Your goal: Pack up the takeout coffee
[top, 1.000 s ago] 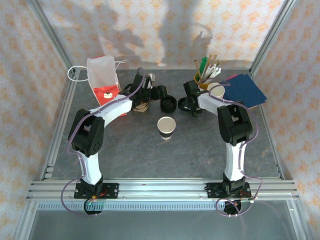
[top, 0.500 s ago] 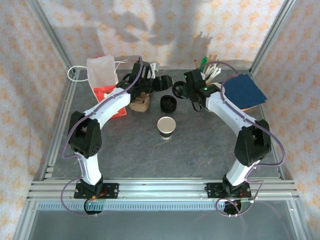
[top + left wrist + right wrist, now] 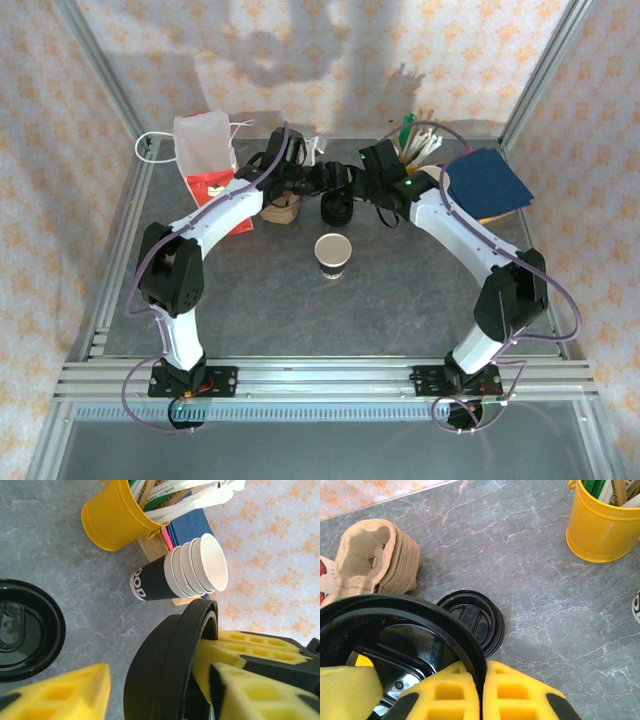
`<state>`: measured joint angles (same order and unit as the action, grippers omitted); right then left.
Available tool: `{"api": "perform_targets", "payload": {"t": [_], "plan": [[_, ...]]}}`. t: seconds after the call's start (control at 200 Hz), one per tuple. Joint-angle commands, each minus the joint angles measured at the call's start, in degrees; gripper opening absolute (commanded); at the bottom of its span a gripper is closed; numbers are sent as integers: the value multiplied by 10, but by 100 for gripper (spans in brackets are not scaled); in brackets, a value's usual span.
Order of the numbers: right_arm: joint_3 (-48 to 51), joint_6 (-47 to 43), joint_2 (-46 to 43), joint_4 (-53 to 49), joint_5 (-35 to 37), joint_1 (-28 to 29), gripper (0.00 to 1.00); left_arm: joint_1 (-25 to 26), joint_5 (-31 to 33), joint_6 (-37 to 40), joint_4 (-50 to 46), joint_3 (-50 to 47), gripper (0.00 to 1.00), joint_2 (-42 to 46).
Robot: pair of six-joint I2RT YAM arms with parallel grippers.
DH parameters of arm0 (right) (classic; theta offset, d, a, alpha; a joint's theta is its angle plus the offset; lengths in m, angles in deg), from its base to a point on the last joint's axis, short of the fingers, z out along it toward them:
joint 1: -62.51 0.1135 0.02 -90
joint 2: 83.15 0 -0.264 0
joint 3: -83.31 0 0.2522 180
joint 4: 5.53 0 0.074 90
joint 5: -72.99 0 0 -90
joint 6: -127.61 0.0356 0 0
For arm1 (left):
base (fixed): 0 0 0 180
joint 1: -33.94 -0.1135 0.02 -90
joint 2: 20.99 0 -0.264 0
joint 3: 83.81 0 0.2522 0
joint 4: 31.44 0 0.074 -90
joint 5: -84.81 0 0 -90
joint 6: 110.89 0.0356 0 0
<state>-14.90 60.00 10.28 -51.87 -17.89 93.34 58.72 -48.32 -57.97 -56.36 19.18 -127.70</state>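
Note:
The open paper cup [image 3: 332,254], dark outside and white inside, stands alone at the table's middle. Behind it, above the table, the two grippers meet around one round black lid [image 3: 347,181]. My right gripper [image 3: 482,690] is shut on that lid's [image 3: 395,640] rim, its yellow pads pinching the edge. The left gripper [image 3: 160,695] straddles the same lid [image 3: 170,670], which shows edge-on. One of its pads [image 3: 65,695] stands clear of the lid's face with table showing between, so the jaws are open. In the top view the left gripper [image 3: 335,178] and right gripper [image 3: 358,184] almost touch.
A stack of black lids [image 3: 337,210] lies just under the grippers, a cardboard carrier [image 3: 282,208] to its left. A red-and-white paper bag [image 3: 205,160] stands back left. At back right are the yellow cup of stirrers [image 3: 415,152], nested spare cups [image 3: 175,575] and blue napkins [image 3: 487,180].
My right gripper lifted the lid off the table and carried it back and left to the left gripper. The left gripper came round the lid and its jaws narrowed.

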Motion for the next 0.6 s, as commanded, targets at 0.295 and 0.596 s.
{"api": "perform_targets", "payload": {"t": [0.295,0.596], "plan": [[12,-69,-99,56,33,4,36,0,15,-63,58,-47,17,89],[169,-323,-254,299,-65,5,51,-21,21,-127,47,-121,16,196]]}}
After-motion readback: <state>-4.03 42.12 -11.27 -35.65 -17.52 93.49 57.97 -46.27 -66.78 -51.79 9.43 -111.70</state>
